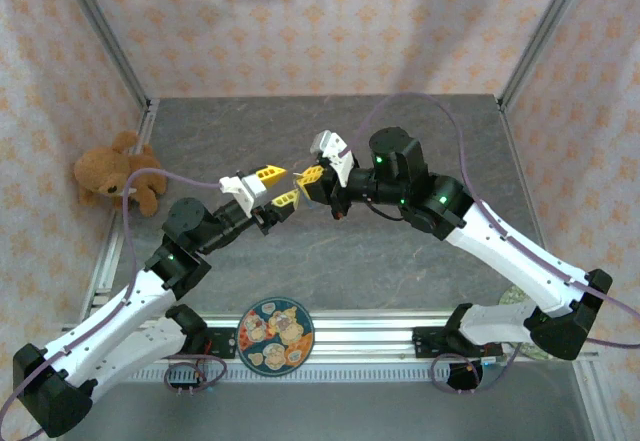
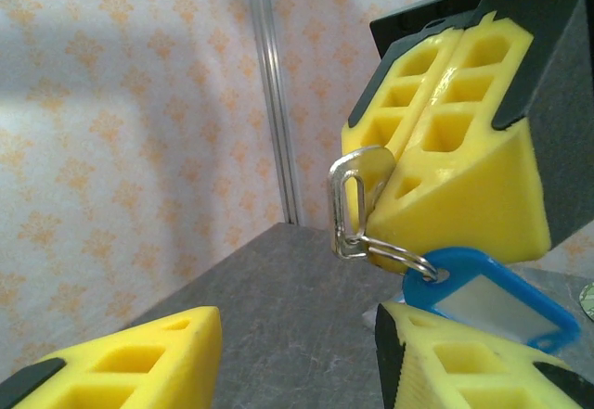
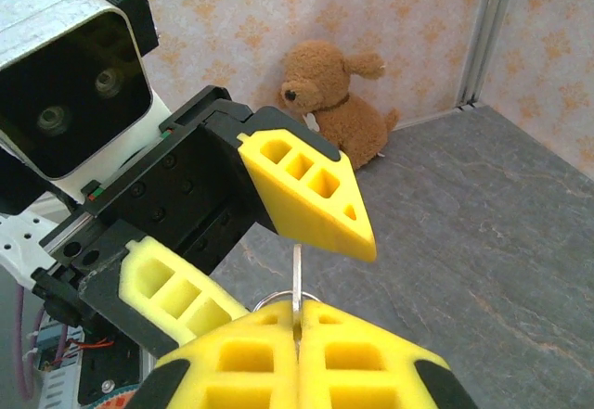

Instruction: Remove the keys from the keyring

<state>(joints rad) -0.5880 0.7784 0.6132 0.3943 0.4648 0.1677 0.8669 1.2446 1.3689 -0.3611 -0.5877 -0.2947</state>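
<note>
The key (image 2: 357, 196) is pinched edge-on between the closed yellow fingers of the right gripper (image 1: 311, 175), held above the table (image 1: 400, 251); from its slot a thin ring hangs, joined to the blue keyring (image 2: 492, 302), which appears to rest against one finger (image 2: 464, 372) of the left gripper (image 1: 278, 186), though contact cannot be judged; the left jaws are seen parted, with nothing clamped between them; a teddy bear (image 1: 115, 173) is seen at the left wall, and a plate (image 1: 275, 335) near the arm bases.
</note>
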